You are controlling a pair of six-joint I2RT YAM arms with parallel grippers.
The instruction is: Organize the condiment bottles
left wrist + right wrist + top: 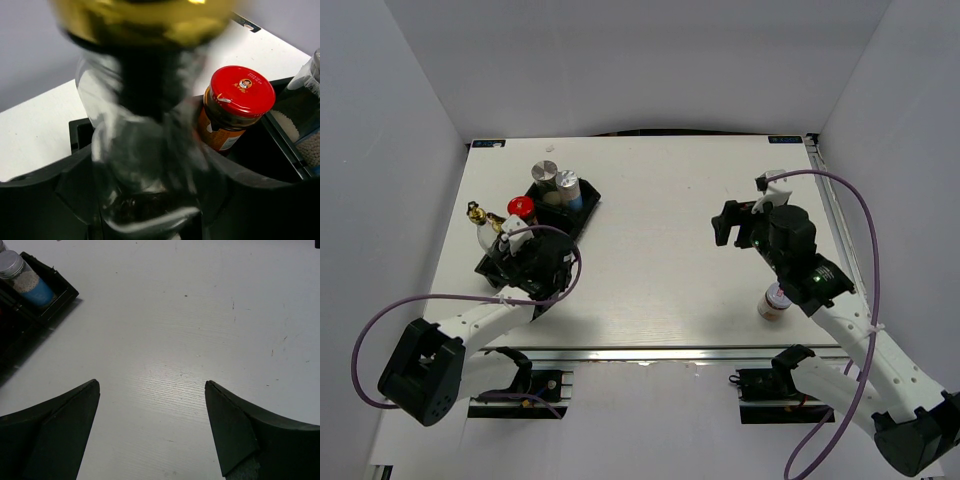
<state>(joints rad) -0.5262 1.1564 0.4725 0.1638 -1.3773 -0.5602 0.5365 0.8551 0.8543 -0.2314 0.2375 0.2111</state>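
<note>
My left gripper [517,248] [150,170] is opening around a clear gold-spouted bottle [145,125] at the near left end of the black tray [588,200]. A second gold-spouted bottle [482,222] stands just left of it. The red-lidded dark jar [521,208] [239,102] stands in the tray beside the first bottle. Two silver-lidded clear jars [543,173] [567,184] stand at the tray's far end; one shows in the right wrist view [20,275]. A short silver-lidded jar [775,300] stands on the table by the right arm. My right gripper [734,226] [151,385] is open and empty above bare table.
The tray's rim shows in the left wrist view [80,131] and its corner in the right wrist view [60,294]. White walls enclose the table on three sides. Purple cables loop off both arms near the front edge.
</note>
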